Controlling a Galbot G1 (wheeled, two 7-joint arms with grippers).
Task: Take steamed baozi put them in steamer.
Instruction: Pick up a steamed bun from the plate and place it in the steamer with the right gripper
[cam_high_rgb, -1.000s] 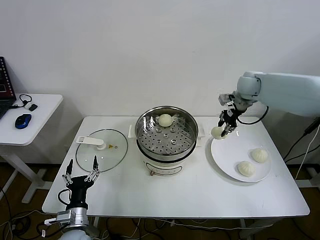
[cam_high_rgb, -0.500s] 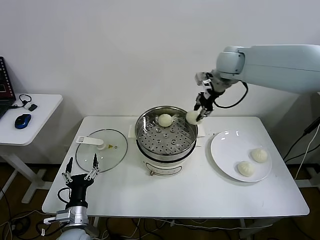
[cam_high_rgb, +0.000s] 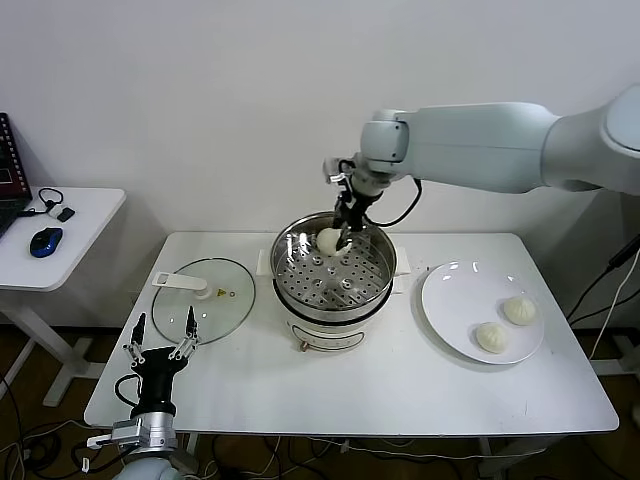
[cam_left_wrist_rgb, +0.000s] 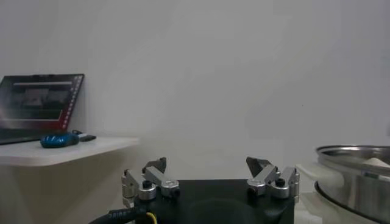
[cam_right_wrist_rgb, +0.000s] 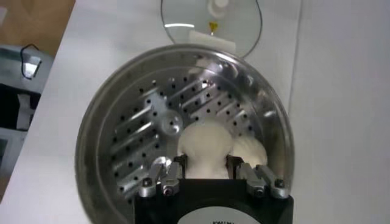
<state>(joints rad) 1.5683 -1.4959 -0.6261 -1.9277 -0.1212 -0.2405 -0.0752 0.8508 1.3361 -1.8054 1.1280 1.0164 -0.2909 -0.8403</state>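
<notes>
Jaws of the right gripper (cam_right_wrist_rgb: 205, 173) clamp a baozi (cam_right_wrist_rgb: 205, 148) over the steamer (cam_high_rgb: 385, 262), frame centre; next: lower, release. Left gripper (cam_left_wrist_rgb: 210, 179), jaws apart, idles lower left.

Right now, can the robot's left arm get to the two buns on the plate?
Probably not. The left gripper hangs at the table's near left edge, beside the glass lid. The two buns lie on the plate at the far right, with the steamer standing between.
</notes>
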